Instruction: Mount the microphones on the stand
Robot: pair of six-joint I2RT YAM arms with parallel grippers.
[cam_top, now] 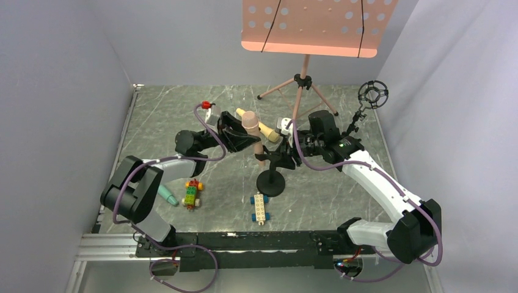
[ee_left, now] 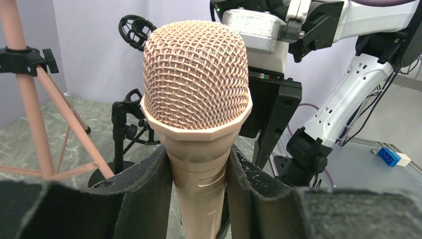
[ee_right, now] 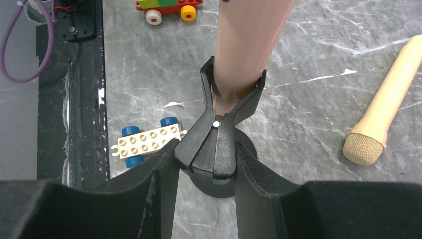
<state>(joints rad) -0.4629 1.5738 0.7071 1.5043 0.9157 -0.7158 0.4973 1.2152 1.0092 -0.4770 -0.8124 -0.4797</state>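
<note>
— Seating the first of three, would you say?

— I would. The left gripper has its fingers pressed together on the handle of the pink microphone, head up, over the middle of the bench. The tapered end sits down between the prongs of the clip on the black desk stand.

— And the other arm?

— The right gripper is squeezed onto the clip's tail levers, one finger each side. I take that to be holding the spring mouth spread. The prongs hug the handle, but whether they bite yet I can't tell.

— So what next?

— My guess is to ease off the levers so the clip grips, and only then let the left fingers part. Releasing in the other order risks the microphone tipping out, since the head looks the heavier end.

— The other two?

— Both lie on the bench. The pale yellow microphone is just beyond the stand toward the far edge. The teal microphone is by the left edge, toward the near-left corner, beside a brick car. Neither is attached, so the task is a third along at best.
</note>
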